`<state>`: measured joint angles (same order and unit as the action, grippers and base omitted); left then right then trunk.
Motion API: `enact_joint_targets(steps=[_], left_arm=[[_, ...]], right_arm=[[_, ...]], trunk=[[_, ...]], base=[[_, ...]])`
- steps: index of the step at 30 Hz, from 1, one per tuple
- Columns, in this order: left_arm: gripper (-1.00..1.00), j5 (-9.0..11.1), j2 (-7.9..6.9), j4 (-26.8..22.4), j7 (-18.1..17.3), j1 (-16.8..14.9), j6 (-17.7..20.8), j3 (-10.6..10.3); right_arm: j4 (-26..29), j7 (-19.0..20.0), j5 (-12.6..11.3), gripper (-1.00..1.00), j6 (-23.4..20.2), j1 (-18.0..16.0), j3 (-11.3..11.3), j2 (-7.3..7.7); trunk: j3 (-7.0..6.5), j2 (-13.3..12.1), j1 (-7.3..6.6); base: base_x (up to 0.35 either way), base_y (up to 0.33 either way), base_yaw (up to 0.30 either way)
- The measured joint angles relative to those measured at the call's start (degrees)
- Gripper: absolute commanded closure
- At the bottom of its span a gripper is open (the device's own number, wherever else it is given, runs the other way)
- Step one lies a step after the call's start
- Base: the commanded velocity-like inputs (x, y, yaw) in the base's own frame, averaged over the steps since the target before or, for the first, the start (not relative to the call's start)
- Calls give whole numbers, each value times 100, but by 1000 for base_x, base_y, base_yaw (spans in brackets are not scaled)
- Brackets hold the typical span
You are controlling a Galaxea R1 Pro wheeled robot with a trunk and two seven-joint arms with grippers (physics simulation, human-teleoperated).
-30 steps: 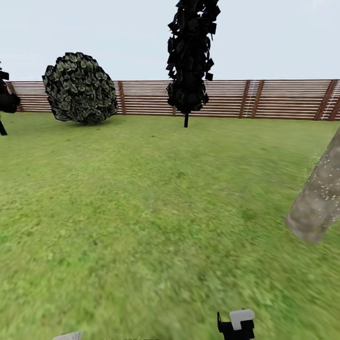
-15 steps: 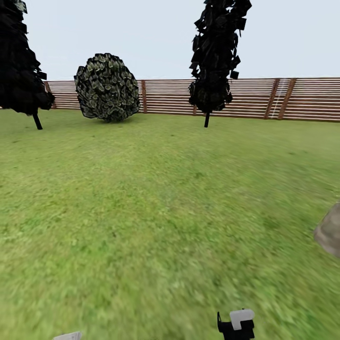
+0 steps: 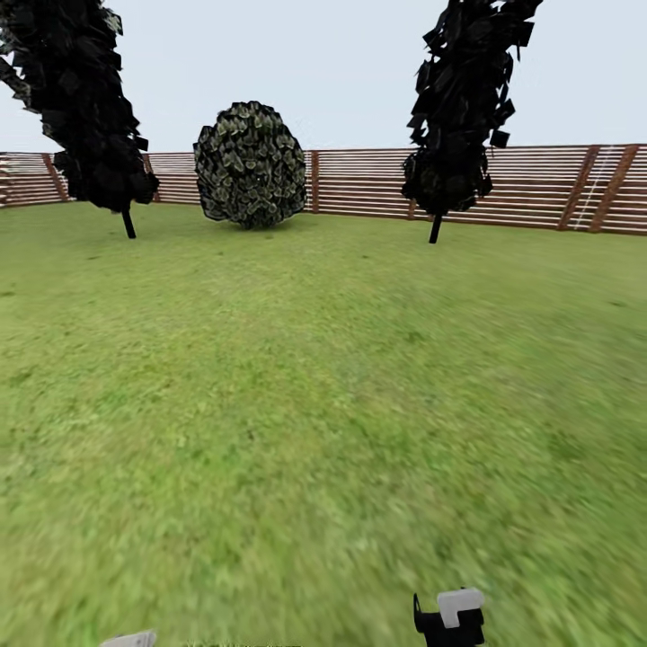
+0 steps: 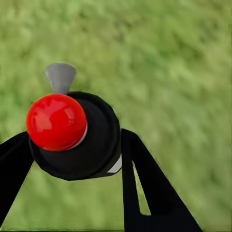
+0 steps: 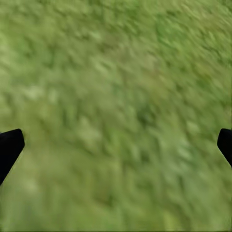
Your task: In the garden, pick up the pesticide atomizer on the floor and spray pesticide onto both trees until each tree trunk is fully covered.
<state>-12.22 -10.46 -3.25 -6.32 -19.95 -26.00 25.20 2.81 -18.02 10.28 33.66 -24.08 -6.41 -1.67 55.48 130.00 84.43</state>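
Observation:
In the left wrist view, the pesticide atomizer (image 4: 72,135) is seen from its top, a dark round cap with a red dot and a grey nozzle. My left gripper (image 4: 77,164) is shut on it, with black fingers (image 4: 145,188) pressed against both sides. My right gripper (image 5: 116,145) is open over blurred grass, with nothing between its fingertips (image 5: 8,145). The garden lawn (image 3: 323,404) spreads ahead in the head view. The tan-trunked trees and the concrete floor are out of view.
Two near-black cone-shaped trees (image 3: 81,99) (image 3: 463,108) and a round dark bush (image 3: 250,163) stand before the brown slat fence (image 3: 539,189) at the back. A black and white part of my right arm (image 3: 449,615) pokes in at the head view's lower edge.
The head view has swung left: the mottled tan trunk at the right edge slid out of the picture and a second cone tree came in at the left. My arms keep their pose.

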Motion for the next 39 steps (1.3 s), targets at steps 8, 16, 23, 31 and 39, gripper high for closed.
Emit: enact_joint_targets(steps=[8, 16, 23, 31, 39], left_arm=[[100, 0, -3, 3, 0, 0, 7, 2], [100, -1, -24, 0, 2, 0, 7, 0], [100, -2, -19, 0, 1, 0, 7, 0], [100, -2, -20, 0, 0, 0, 7, -1], [100, -1, -18, 0, 0, 1, 7, 0]], right_arm=[[0, 0, 0, -100, 0, 8, 0, 0], [-1, 0, 0, -100, 0, 9, 0, 0], [0, 0, 0, -100, 0, 9, 0, 0], [0, 0, 0, -100, 0, 9, 0, 0], [0, 0, 0, -100, 0, 9, 0, 0]], trunk=[[17, 0, 0], [19, 0, 0], [19, 0, 0], [19, 0, 0], [19, 0, 0]], base=[[0, 0, 280], [0, 0, 279], [0, 0, 279], [0, 0, 279], [0, 0, 280]])
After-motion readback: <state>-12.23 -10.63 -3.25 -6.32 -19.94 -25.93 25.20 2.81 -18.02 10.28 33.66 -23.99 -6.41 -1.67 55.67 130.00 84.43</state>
